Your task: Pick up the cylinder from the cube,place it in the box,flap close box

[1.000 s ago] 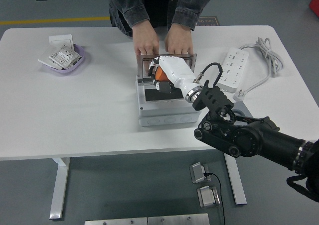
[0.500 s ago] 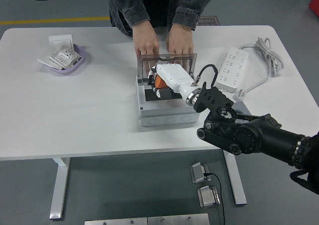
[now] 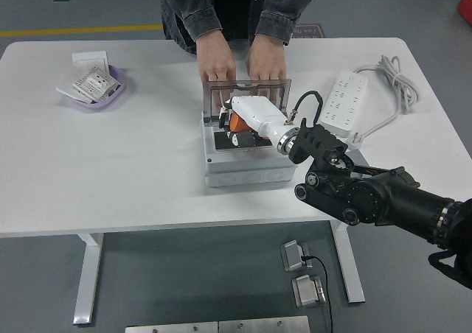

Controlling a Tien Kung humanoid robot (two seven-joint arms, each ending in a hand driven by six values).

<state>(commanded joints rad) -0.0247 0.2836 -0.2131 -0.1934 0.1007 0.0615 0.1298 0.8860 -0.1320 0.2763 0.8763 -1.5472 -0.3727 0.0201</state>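
A grey box [image 3: 243, 167] stands open in the middle of the table, its clear lid [image 3: 251, 91] upright at the back. A person's two hands [image 3: 217, 66] rest on the lid's top edge and hold it up. My right hand [image 3: 240, 123], white with a black arm, reaches down into the box and is shut on the orange cylinder [image 3: 235, 120], which is low inside the box over its dark floor. No cube is visible. The left arm is out of view.
A purple bowl [image 3: 110, 96] of packets sits at the far left with a flat white packet at its back. A white power strip [image 3: 345, 101] with its cable [image 3: 394, 79] lies at the right, close to my right forearm.
My right hand has sunk a little deeper into the box with the orange cylinder. The person's hands and the lid have stayed put.
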